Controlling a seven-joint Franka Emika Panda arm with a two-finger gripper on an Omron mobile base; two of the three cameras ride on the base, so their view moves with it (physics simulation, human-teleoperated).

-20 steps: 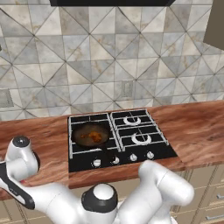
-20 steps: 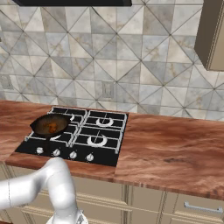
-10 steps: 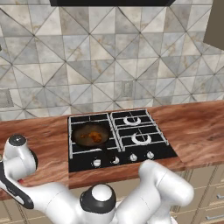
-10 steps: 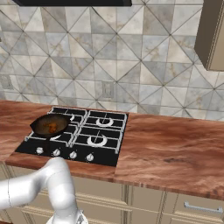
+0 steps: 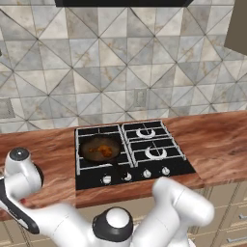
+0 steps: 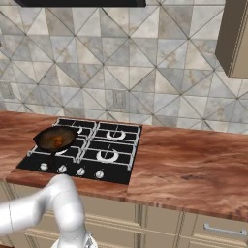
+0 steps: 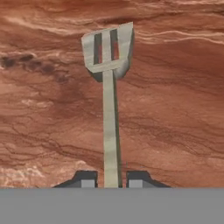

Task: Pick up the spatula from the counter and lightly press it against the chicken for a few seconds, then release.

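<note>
End effector: my end effector [image 7: 110, 179] is closed down on the spatula's handle, with a dark fingertip [image 7: 86, 178] on either side of it.
Spatula: the pale grey slotted spatula [image 7: 109, 113] runs straight away from the fingers in the hand view. Its long thin handle leads to a flat blade with two slots at the far end.
Where the spatula is: it is over the reddish-brown wood-grain desk [image 7: 175, 109]. A dark shadow edges the blade, and I cannot tell whether it rests on the wood or is just off it.
Arm: in the left base view my white arm [image 5: 21, 176] reaches to the far left, over the desk [image 5: 53, 159] to the left of the hob.
Hob: a black four-burner gas hob [image 5: 144, 161] [image 6: 87, 157] is set into the desk [image 6: 193, 164], with a row of knobs along its front edge.
Pan: a dark round frying pan [image 5: 89, 147] [image 6: 46, 138] sits on the left side of the hob.
Chicken: a browned, orange piece of chicken [image 5: 102, 150] [image 6: 57, 141] lies inside the pan, apart from the hand.
</note>
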